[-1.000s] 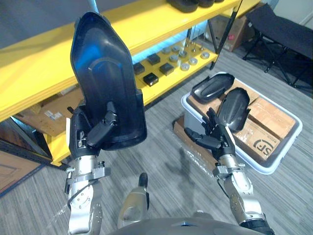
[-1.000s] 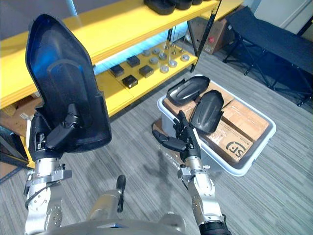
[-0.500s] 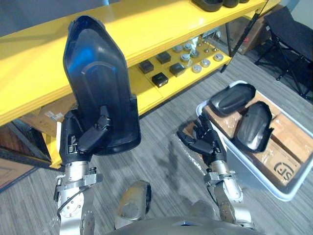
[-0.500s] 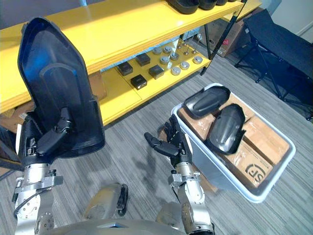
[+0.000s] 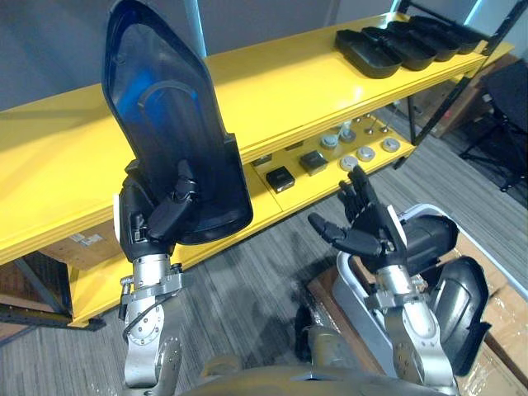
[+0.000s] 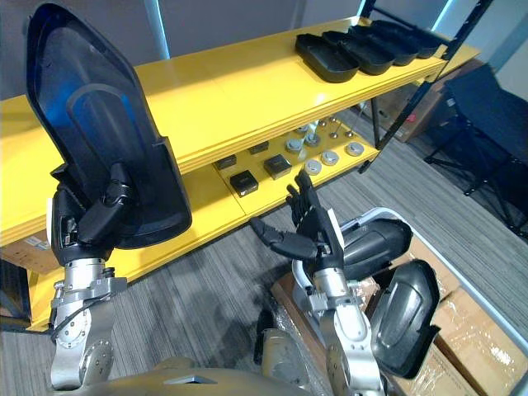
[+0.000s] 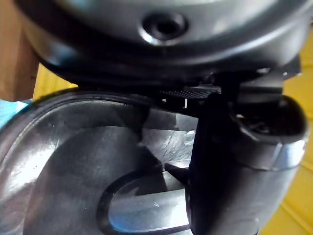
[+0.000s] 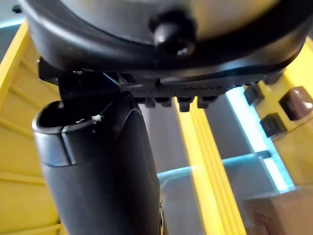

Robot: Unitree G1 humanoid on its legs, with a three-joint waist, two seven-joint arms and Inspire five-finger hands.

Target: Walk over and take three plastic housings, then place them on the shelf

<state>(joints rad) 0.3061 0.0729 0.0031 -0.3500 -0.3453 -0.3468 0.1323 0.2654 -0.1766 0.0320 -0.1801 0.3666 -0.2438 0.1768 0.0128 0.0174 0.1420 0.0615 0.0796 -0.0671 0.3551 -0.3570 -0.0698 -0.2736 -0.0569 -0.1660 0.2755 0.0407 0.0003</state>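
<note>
Black blocks, silver discs at 12 o'clock. Cardboard boxes in white tub, 4 o'clock. Black folding cot, 3 o'clock.

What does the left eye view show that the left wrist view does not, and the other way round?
Left eye view: the yellow shelf with a row of black housings on it, the open right hand, and a white bin with two further housings inside. Left wrist view: from very close, the thumb lying against the hollow inner face of the held housing. Both: the left hand shut on that housing, which stands upright.
</note>
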